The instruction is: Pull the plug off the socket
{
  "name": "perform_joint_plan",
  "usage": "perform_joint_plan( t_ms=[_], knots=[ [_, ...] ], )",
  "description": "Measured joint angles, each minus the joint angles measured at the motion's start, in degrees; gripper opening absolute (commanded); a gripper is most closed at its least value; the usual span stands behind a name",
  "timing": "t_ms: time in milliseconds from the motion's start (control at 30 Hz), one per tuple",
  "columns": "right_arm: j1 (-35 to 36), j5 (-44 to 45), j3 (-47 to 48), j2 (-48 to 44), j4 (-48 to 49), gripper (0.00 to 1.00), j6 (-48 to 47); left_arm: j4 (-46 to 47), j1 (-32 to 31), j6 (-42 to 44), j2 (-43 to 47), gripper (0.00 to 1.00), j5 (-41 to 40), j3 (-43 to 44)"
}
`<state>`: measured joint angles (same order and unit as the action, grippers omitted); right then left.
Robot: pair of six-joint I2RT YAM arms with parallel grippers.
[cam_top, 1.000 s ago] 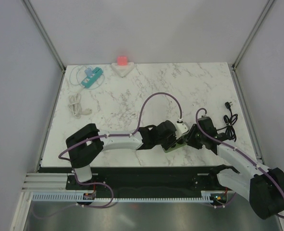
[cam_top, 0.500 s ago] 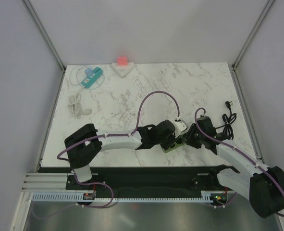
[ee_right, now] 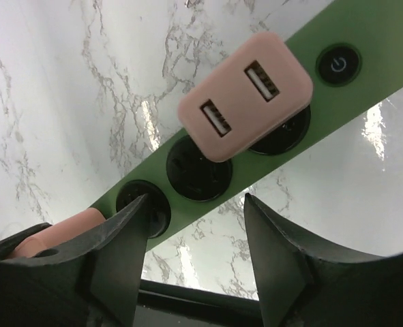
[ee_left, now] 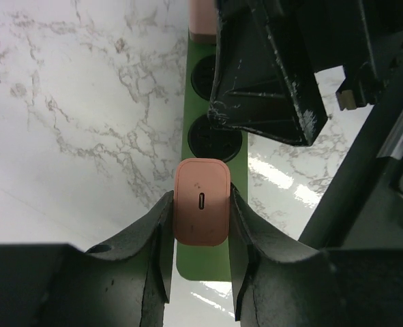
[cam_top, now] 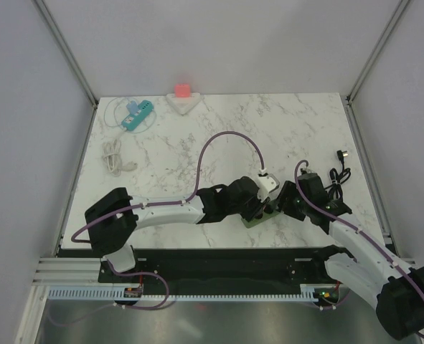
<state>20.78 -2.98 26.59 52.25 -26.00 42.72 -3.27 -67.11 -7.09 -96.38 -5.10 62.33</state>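
A green power strip (cam_top: pixel 256 219) lies near the table's front edge. It also shows in the left wrist view (ee_left: pixel 204 262) and the right wrist view (ee_right: pixel 365 34). My left gripper (ee_left: pixel 201 199) is shut on a pink plug (ee_left: pixel 201 221) over the strip's near end; I cannot tell whether the plug is still seated. In the top view the left gripper (cam_top: pixel 260 203) meets the right gripper (cam_top: pixel 285 204) over the strip. My right gripper (ee_right: pixel 196 201) is open, its fingers straddling the strip beside two empty sockets. A second pink charger (ee_right: pixel 245 95) with two USB ports sits next to the power button.
A teal power strip (cam_top: pixel 138 113) and a coiled white cable (cam_top: pixel 113 158) lie at the back left. A red object on a white base (cam_top: pixel 183 92) stands at the back edge. A black cable with a plug (cam_top: pixel 341 178) lies at the right, close to my right arm.
My left arm's base link has swung left and its purple cable loop has shifted left. My right arm has risen a little. Both grippers remain over the green strip.
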Motion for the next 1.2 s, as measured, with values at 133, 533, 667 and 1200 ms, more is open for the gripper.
perform_joint_plan(
  t_ms=[133,533,667,1200],
  knots=[
    [-0.1,0.0,2.9,-1.7,-4.1,0.64,-1.7,2.4,-0.4,-0.7,1.2,0.02,0.7,0.0],
    [-0.1,-1.3,7.8,-2.8,-7.2,0.23,-4.1,3.4,-0.6,-1.1,1.1,0.02,1.2,0.0],
    [-0.1,-2.2,7.7,-0.2,-6.8,0.00,-4.7,3.4,-0.6,-1.2,1.0,0.02,1.2,0.0],
    [-0.2,-4.8,-0.1,5.9,5.9,0.00,-2.0,0.3,-0.6,-2.3,-1.6,0.02,1.1,-0.9]
  ],
)
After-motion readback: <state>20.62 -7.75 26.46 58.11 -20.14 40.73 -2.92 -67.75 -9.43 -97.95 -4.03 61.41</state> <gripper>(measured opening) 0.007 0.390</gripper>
